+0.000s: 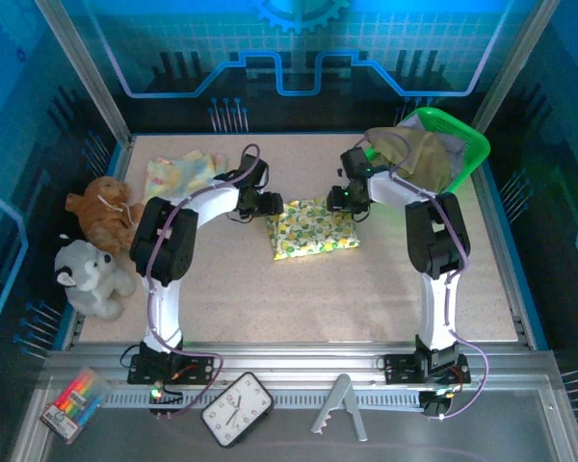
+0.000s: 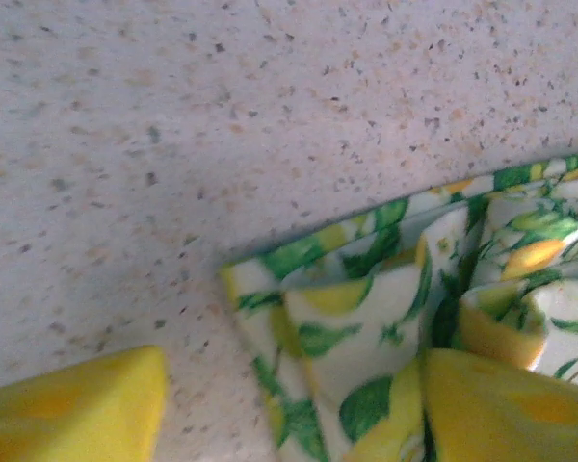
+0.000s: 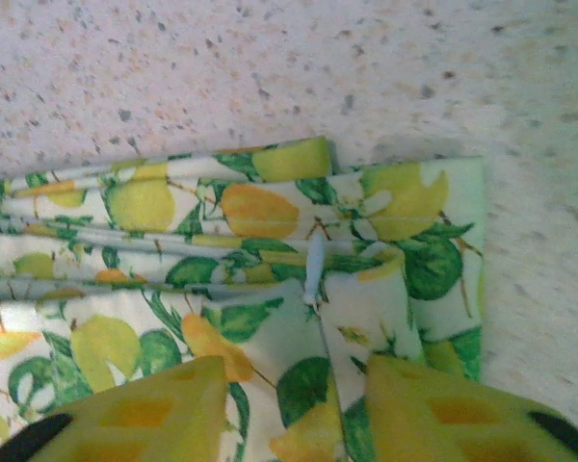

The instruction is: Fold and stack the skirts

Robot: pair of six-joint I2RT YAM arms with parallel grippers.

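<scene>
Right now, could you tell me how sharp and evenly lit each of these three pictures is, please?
Top external: sharp overall, the table evenly lit, with a blue glow around the edges. Left wrist: the left fingers are blurred at the bottom edge, the lemon-print skirt is slightly soft, and shadow dims the table's left part. Right wrist: the print is crisp, the right fingers out of focus.

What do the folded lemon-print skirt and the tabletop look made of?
Lemon-print skirt: thin woven cloth, likely cotton, matte; it keeps sharp pleats and fold edges. Tabletop: hard, smooth, speckled like stone; possibly laminate or composite.
</scene>
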